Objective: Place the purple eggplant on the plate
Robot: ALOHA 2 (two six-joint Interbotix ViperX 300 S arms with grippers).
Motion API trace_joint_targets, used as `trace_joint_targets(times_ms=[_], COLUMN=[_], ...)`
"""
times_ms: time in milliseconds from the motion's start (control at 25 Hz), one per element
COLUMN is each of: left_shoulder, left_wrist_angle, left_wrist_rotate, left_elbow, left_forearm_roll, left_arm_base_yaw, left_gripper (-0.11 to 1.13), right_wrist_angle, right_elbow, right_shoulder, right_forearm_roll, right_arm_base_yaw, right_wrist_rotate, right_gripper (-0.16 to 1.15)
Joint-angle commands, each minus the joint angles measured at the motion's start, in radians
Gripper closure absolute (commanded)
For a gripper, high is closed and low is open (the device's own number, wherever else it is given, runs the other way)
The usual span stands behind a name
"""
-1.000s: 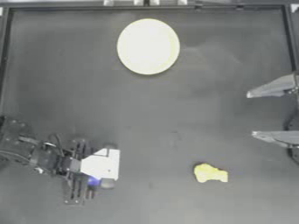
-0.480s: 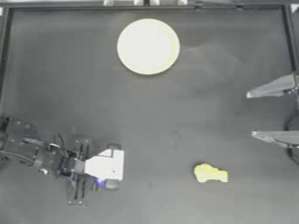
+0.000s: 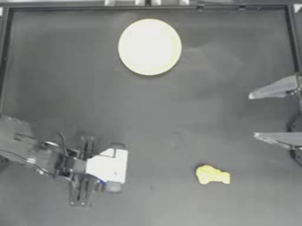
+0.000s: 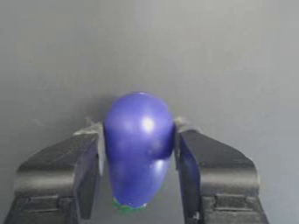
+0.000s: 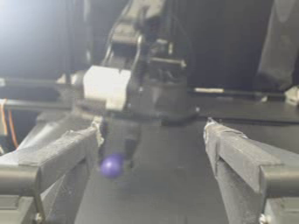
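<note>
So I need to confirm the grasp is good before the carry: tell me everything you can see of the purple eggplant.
The purple eggplant is a small, glossy blue-purple oval with a smooth plastic-looking skin, a bright highlight, and a bit of green at its stem end. It sits lengthwise between the jaws of the left gripper, rounded tip pointing away from the wrist, both pads pressing its sides. From above, the gripper body hides it, near the table's front left, far from the plate. The right wrist view shows it as a small purple ball under the left gripper.

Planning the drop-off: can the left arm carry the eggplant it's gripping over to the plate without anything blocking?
Probably yes. The left gripper is shut on the purple eggplant, and only bare table lies between it and the plate.
</note>
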Motion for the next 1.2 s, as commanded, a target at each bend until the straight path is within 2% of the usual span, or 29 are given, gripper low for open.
trace_joint_targets(times_ms=[40,280,360,480,760,1200], left_shoulder=[-0.103,-0.14,-0.138,-0.129,-0.038,0.187], left_wrist_angle=[-0.008,-0.029,-0.066,-0.138,-0.236,-0.238], left_wrist_rotate=[0.002,0.015,0.025,0.04,0.114,0.227], left_elbow=[-0.028,-0.052,-0.061,-0.077,-0.153,-0.353], left_forearm_roll=[0.061,0.196,0.244,0.287,0.313,0.313], left_arm_base_yaw=[0.061,0.222,0.279,0.36,0.499,0.603], left_gripper=[0.65,0.65,0.65,0.65,0.65,0.65], right_wrist_angle=[-0.003,-0.005,-0.003,-0.005,-0.008,-0.032], right_elbow=[-0.005,0.0,0.003,0.008,0.009,0.005], right_shoulder=[0.009,0.011,0.011,0.011,0.014,0.064], right_forearm_roll=[0.002,0.002,0.003,0.009,0.017,0.017], right_arm_base_yaw=[0.0,0.0,0.0,0.0,0.0,0.0], right_wrist_rotate=[0.002,0.002,0.002,0.003,0.0,0.0], right_gripper=[-0.02,-0.02,-0.02,-0.02,-0.02,-0.02])
